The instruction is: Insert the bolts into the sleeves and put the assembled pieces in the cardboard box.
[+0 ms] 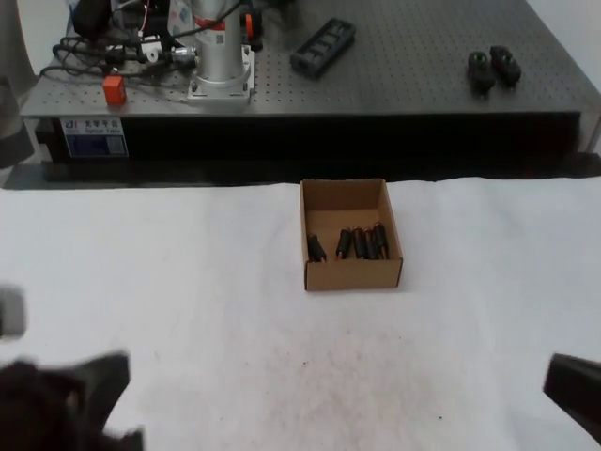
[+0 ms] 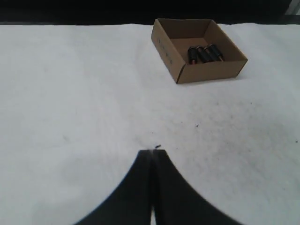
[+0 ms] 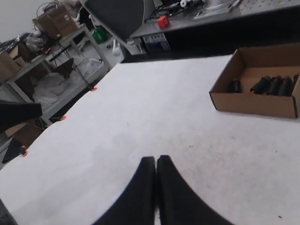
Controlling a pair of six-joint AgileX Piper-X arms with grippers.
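You are looking at a job seemingly finishing: the assembled pieces [image 1: 362, 242] are lying inside the box [image 1: 352, 274] on the counter [image 1: 188, 310], while your left tool [image 2: 152, 154] and right tool [image 3: 156, 160] are sitting well short of the box, both pinched closed and carrying nothing.

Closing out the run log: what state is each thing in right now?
cardboard box: open-topped, upright on the white cloth.
assembled pieces: lying inside the box, one apart from the others.
left gripper: shut, empty.
right gripper: shut, empty.
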